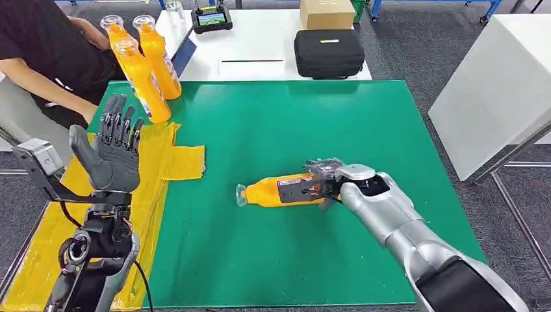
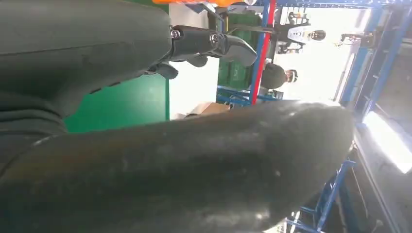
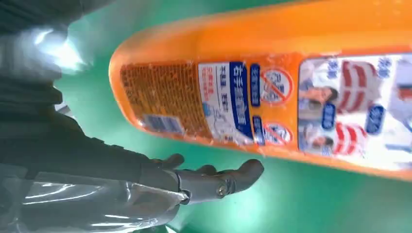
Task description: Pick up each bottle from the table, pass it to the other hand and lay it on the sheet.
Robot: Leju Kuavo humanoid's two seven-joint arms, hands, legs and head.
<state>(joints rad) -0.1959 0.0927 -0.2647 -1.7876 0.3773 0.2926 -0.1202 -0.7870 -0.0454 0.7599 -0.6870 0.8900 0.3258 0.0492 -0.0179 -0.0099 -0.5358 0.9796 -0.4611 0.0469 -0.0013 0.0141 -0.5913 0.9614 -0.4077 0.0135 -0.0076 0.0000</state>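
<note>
Three orange bottles (image 1: 144, 62) stand at the far left of the green table (image 1: 279, 130), by the yellow sheet (image 1: 156, 162); none lies on it, so the task is barely begun. Left hand (image 1: 112, 153) hovers released, palm up, over the sheet. Right of centre, a fourth bottle (image 1: 279, 190) lies flat with the right hand (image 1: 323, 182) at its base; I cannot tell whether it grips. Right wrist view shows fingers (image 3: 214, 179) beside the label.

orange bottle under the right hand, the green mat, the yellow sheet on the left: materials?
Orange bottle: looks like glossy plastic with a printed film label; highlights run along its body in the right wrist view.
Green mat: smooth and matte, probably rubber or PVC; flat, with little glare.
Yellow sheet: thin and creased with uneven edges, possibly cloth or plastic film; the pictures leave it open.
</note>
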